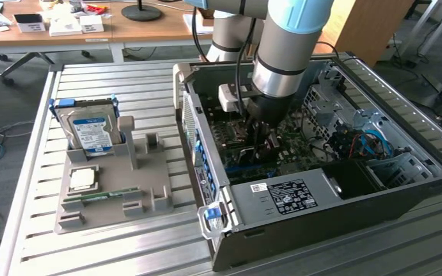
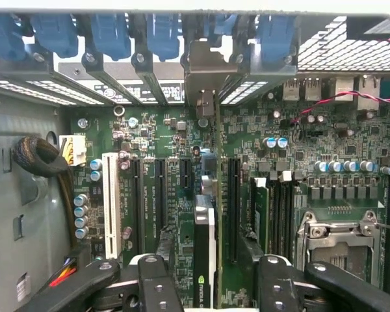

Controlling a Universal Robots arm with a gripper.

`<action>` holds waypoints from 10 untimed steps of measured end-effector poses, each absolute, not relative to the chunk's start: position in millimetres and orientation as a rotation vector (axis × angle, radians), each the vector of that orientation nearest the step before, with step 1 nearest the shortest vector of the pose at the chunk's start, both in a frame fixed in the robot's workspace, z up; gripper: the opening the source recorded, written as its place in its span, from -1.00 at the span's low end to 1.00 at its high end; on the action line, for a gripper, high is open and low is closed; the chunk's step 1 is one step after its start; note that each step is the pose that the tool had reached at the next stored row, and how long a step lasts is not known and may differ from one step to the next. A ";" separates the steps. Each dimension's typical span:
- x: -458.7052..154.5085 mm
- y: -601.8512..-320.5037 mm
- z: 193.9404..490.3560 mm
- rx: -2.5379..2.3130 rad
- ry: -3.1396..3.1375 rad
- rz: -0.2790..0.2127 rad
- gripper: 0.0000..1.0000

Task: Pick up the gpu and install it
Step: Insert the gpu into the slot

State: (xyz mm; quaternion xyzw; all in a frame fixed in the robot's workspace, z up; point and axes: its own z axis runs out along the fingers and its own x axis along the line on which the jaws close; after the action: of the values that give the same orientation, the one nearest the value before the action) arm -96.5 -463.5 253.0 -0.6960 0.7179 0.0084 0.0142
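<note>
The gpu is stood edge-on in a motherboard slot inside the computer case, bracket toward the rear wall. The gripper is held just above it, jaws spread apart, nothing pinched.

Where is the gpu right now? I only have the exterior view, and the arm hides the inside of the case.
Observer: In the wrist view the gpu stands on edge on the motherboard, among the expansion slots, between the fingers of the end effector.
Operator: Is it gripped?
Observer: No. The fingers stand clear of the card, with a gap on each side.
Operator: And its bracket?
Observer: The silver bracket sits against the case's rear slot row, among the blue clips.
</note>
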 end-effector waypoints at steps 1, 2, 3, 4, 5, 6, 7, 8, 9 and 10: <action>-96.5 -463.5 253.0 -2.167 2.235 0.026 0.04; -96.5 -463.5 253.0 -2.167 2.235 0.026 0.04; -96.5 -463.5 253.1 -2.167 2.235 0.026 0.04; -96.6 -463.5 253.1 -2.167 2.235 0.026 0.04; -96.6 -463.5 253.1 -2.167 2.235 0.026 0.04; -96.6 -463.5 253.1 -2.167 2.235 0.026 0.04; -96.6 -463.5 253.1 -2.167 2.235 0.026 0.04; -96.5 -463.5 253.1 -2.167 2.235 0.026 0.01; -96.6 -463.5 253.1 -2.167 2.235 0.026 -0.11; -96.6 -463.5 253.1 -2.167 2.235 0.026 -0.11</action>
State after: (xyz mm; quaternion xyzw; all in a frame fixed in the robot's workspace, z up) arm -96.6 -463.5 253.1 -0.6960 0.7179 0.0084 0.0140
